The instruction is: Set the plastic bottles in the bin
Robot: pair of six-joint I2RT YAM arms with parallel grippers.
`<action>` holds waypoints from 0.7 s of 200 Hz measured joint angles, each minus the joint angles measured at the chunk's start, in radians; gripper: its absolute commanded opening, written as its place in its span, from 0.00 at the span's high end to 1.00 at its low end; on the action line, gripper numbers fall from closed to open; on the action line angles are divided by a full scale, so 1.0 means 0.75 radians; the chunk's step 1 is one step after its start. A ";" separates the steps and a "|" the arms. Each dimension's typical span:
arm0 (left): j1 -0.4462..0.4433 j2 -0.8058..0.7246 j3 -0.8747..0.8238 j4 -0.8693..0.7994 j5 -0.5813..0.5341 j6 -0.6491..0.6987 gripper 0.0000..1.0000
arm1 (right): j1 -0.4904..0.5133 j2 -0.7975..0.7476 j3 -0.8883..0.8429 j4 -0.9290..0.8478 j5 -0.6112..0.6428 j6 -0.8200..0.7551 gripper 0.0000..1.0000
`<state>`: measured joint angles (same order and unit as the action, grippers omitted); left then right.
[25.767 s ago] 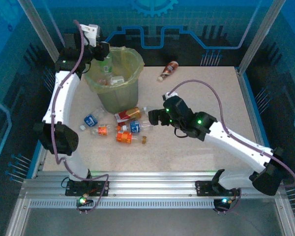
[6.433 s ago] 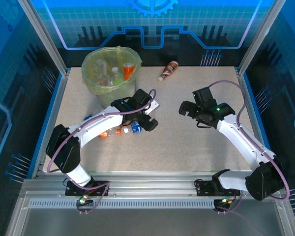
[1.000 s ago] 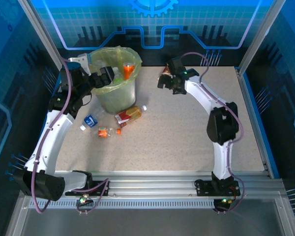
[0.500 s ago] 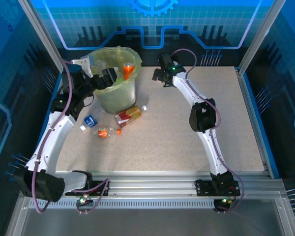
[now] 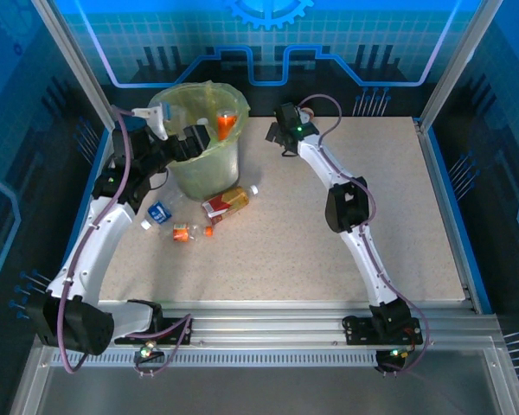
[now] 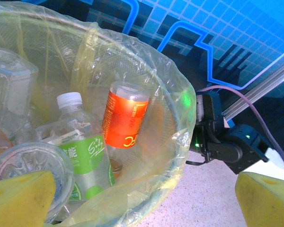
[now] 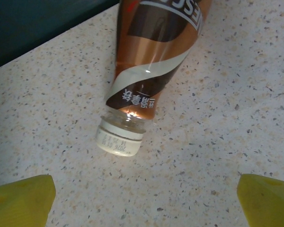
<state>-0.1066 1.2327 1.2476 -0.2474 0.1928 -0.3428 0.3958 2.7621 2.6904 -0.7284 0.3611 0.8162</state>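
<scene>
Brown bottle (image 7: 154,61) just ahead of right gripper (image 7: 142,198), jaws wide apart

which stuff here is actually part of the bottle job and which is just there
Part of the job: round bin lined with a yellow-green bag; orange-labelled clear bottle and green-labelled clear bottle inside it; brown-labelled bottle, red-labelled bottle, blue-labelled bottle and small orange-labelled bottle lying outside it.
Just there: speckled tabletop; blue patterned back wall; metal frame post.
</scene>
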 measured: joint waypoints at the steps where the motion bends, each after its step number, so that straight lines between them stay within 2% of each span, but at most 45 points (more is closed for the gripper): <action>1: 0.000 0.001 -0.001 0.001 0.001 0.000 0.01 | 0.000 0.001 0.001 0.000 0.000 0.001 0.00; 117: 0.000 -0.010 -0.030 0.040 0.061 0.001 0.01 | -0.048 0.150 0.125 0.099 0.020 0.090 0.00; 140: 0.000 -0.024 -0.032 0.041 0.061 0.001 0.01 | -0.049 0.156 0.131 0.107 0.027 0.108 0.07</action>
<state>-0.1066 1.2148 1.2240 -0.2165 0.2382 -0.3420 0.3588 2.8788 2.7884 -0.6483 0.3817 0.8974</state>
